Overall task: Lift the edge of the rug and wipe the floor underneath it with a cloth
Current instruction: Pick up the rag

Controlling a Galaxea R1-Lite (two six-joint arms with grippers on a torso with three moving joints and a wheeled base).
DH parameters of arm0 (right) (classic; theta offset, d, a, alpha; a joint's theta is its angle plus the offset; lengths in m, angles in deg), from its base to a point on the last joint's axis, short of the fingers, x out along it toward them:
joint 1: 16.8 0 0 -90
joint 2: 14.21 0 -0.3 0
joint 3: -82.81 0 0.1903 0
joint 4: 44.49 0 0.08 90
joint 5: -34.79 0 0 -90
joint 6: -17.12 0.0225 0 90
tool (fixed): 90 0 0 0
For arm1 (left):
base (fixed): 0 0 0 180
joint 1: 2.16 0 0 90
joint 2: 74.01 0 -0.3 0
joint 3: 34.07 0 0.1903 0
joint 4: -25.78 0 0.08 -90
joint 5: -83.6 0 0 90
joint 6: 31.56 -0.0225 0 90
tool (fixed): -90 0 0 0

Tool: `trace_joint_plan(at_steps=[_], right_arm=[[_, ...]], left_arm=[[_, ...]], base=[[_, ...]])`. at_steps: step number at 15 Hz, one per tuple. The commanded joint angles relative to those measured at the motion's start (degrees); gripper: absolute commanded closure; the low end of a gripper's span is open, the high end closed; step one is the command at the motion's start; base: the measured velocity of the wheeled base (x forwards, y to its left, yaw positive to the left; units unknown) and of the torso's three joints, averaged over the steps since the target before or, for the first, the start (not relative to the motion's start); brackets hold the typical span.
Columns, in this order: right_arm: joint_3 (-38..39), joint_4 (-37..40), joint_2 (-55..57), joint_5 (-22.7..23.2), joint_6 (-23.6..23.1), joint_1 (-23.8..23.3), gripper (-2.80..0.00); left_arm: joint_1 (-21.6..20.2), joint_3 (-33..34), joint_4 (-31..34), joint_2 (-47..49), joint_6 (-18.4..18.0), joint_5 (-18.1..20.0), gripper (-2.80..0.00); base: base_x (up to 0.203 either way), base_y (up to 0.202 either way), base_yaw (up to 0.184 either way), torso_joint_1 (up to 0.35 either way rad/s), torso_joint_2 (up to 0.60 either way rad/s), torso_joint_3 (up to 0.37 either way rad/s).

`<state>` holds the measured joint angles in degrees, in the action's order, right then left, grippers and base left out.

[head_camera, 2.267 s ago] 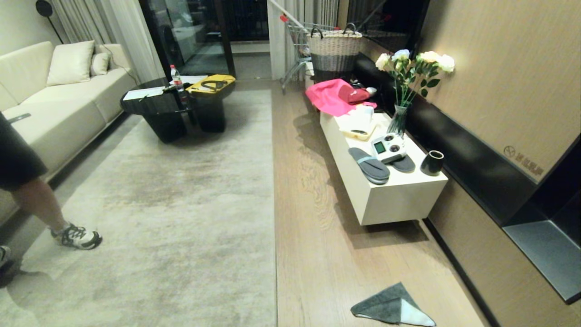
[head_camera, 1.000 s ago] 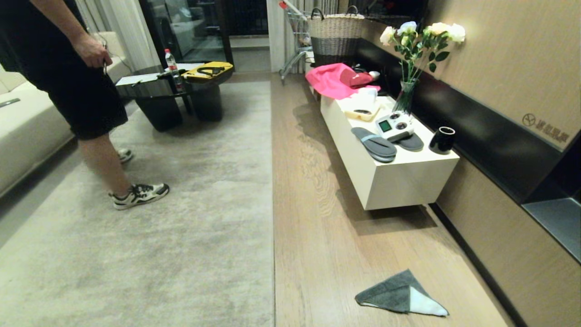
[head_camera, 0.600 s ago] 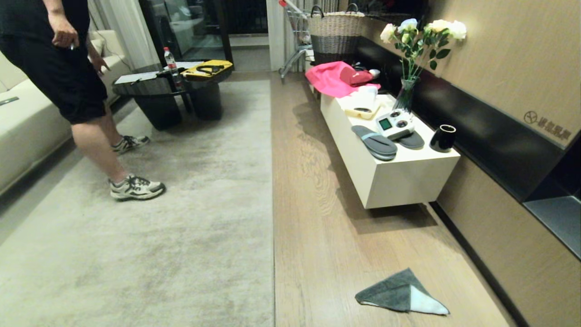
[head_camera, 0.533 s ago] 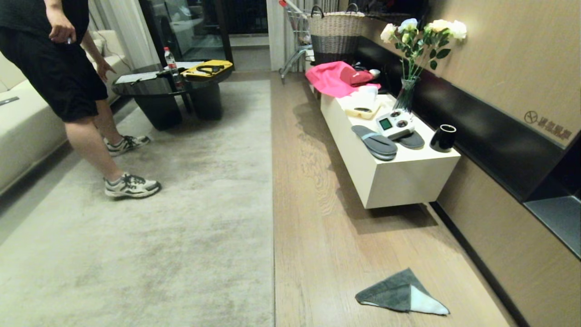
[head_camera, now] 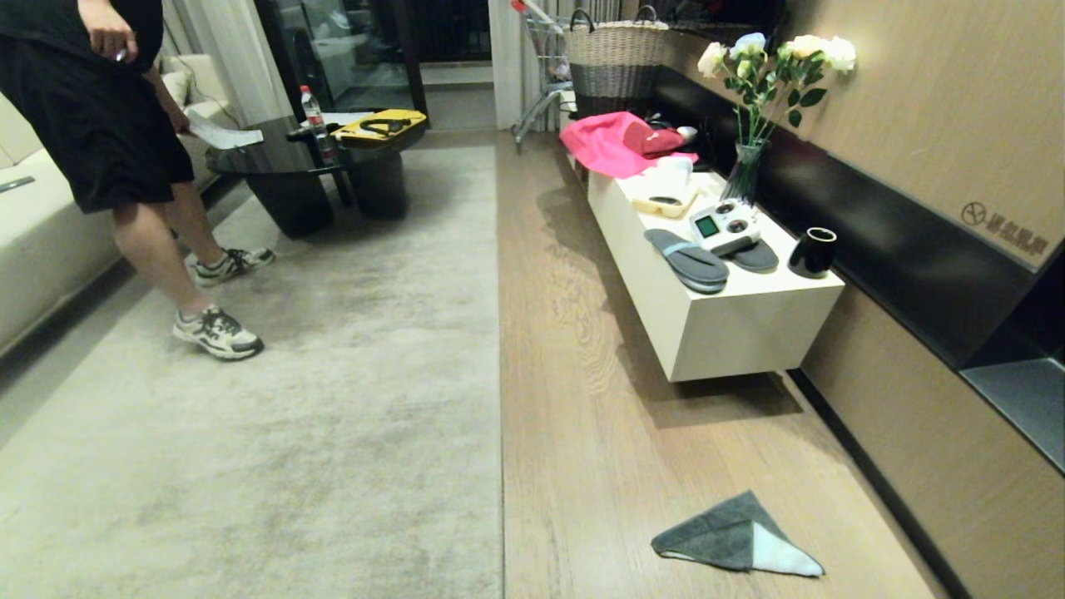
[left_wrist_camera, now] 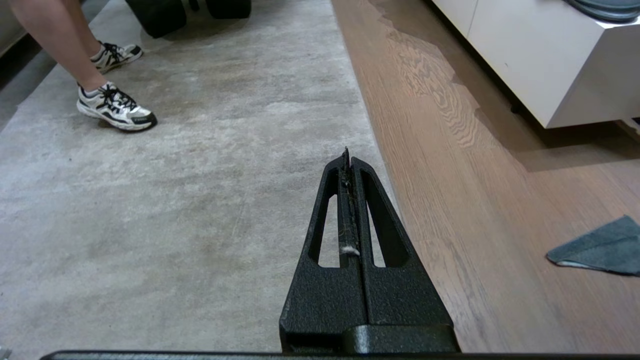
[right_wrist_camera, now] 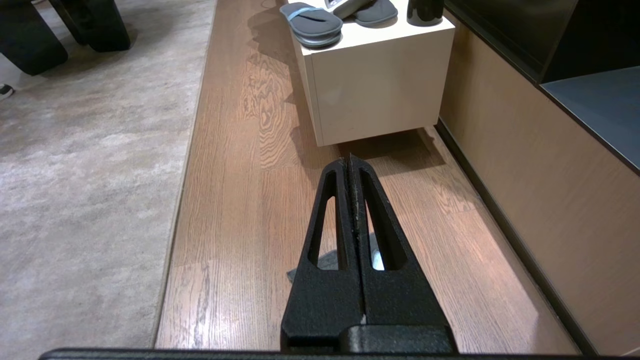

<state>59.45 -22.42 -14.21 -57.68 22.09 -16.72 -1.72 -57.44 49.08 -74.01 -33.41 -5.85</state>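
The rug edge [head_camera: 500,374] runs straight up the room, flat on the floor [head_camera: 582,399] of light brown planks. The cloth [head_camera: 732,539], dark grey with a pale corner turned up, lies on the planks near the right wall. Neither arm shows in the head view. My left gripper [left_wrist_camera: 348,154] is shut and empty, hanging above the rug edge [left_wrist_camera: 372,135], with the cloth [left_wrist_camera: 600,246] off to its side. My right gripper [right_wrist_camera: 349,161] is shut and empty over the floor [right_wrist_camera: 240,200]; the cloth [right_wrist_camera: 327,260] lies below it, mostly hidden behind its fingers.
A white low cabinet [head_camera: 715,333] with slippers, a remote and a black cup stands along the right wall. A person [head_camera: 133,166] walks on the rug at the left, beside a black coffee table [head_camera: 316,179]. Pink fabric [head_camera: 611,150] and a wicker basket [head_camera: 614,75] sit farther back.
The head view tilted, then settled. The person has walked onto the rug from the left, stepped toward the coffee table and picked up a paper. Both grippers stay shut.
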Motion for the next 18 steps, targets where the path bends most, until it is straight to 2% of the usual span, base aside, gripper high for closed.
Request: trace_joint_plan(at_steps=[1, 10, 18], right_arm=[[0.00, -0.03, 0.00, 0.00, 0.05, 0.01, 0.00], [0.00, -0.03, 0.00, 0.00, 0.05, 0.01, 0.00], [0.00, -0.03, 0.00, 0.00, 0.05, 0.01, 0.00]], left_arm=[[0.00, 0.00, -0.01, 0.00, -0.09, 0.07, 0.00], [0.00, 0.00, -0.01, 0.00, 0.09, 0.07, 0.00], [0.00, 0.00, -0.01, 0.00, 0.09, 0.15, 0.00]], base=[[0.000, 0.000, 0.000, 0.000, 0.00, 0.000], [0.000, 0.000, 0.000, 0.001, 0.00, -0.007], [0.000, 0.000, 0.000, 0.003, 0.00, -0.179]])
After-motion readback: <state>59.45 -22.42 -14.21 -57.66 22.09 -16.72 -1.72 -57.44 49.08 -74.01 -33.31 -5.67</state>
